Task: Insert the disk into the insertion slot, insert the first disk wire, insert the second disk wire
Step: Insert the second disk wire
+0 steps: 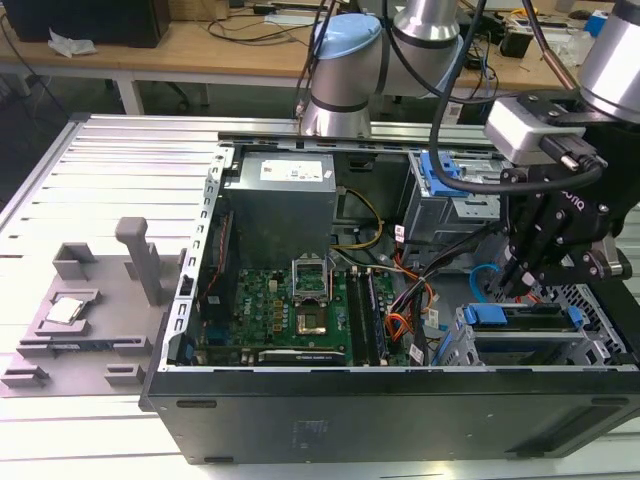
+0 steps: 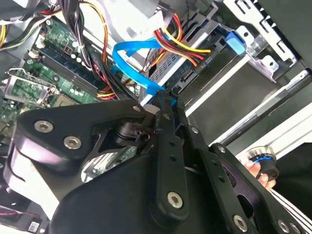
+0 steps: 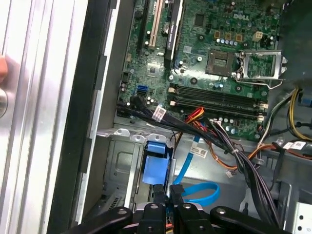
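In the exterior view my gripper (image 1: 515, 285) hangs inside the open computer case (image 1: 400, 410), at the exterior view's right, just above the grey perforated drive cage whose low bay is the insertion slot (image 1: 530, 350). The disk (image 1: 525, 316) already sits in that slot, its blue carrier edge showing along the cage. The light-blue second disk wire (image 1: 482, 278) curls in a loop just beside my fingertips. The motherboard (image 1: 275, 310) lies toward the exterior view's left of the cage, with the power supply (image 1: 280, 195) behind it and a taller grey cage with a blue latch (image 1: 445, 190) further back.

In the second wrist view my fingers (image 2: 165, 105) are drawn nearly together, pinching the blue connector at the end of the second disk wire (image 2: 129, 56), right against the rear edge of the disk (image 2: 168, 73). A red, orange and yellow wire bundle (image 2: 183, 46) runs to the disk just beside it.

In the first wrist view my gripper (image 3: 168, 195) is closed narrowly on that connector, the blue wire (image 3: 200, 192) looping away beside it, the blue latch piece (image 3: 156, 163) just ahead, and the motherboard (image 3: 214, 63) beyond.
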You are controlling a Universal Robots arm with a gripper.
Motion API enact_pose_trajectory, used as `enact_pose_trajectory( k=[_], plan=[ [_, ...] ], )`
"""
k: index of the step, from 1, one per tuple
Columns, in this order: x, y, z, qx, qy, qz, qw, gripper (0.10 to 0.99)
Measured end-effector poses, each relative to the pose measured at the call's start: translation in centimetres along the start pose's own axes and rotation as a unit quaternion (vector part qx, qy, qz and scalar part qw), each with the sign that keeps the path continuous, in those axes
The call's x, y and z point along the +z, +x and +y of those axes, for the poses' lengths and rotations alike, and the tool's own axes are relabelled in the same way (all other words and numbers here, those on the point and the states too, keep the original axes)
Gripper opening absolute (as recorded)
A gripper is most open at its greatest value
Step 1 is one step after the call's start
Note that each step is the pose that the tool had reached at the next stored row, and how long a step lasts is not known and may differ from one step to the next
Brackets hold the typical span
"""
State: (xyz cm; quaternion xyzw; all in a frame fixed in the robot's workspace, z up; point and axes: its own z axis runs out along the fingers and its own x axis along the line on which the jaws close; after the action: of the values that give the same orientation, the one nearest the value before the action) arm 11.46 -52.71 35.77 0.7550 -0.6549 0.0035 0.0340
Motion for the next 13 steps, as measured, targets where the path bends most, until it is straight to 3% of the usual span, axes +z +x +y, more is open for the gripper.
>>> enact_pose_trajectory(
  k=[7,13],
  plan=[
    [0.62,0.80,-0.71,0.006,-0.0005,-0.0005,1.0000,0.165],
    [1.19,0.98,-1.33,0.012,-0.0013,-0.0008,0.9999,0.165]
  ],
)
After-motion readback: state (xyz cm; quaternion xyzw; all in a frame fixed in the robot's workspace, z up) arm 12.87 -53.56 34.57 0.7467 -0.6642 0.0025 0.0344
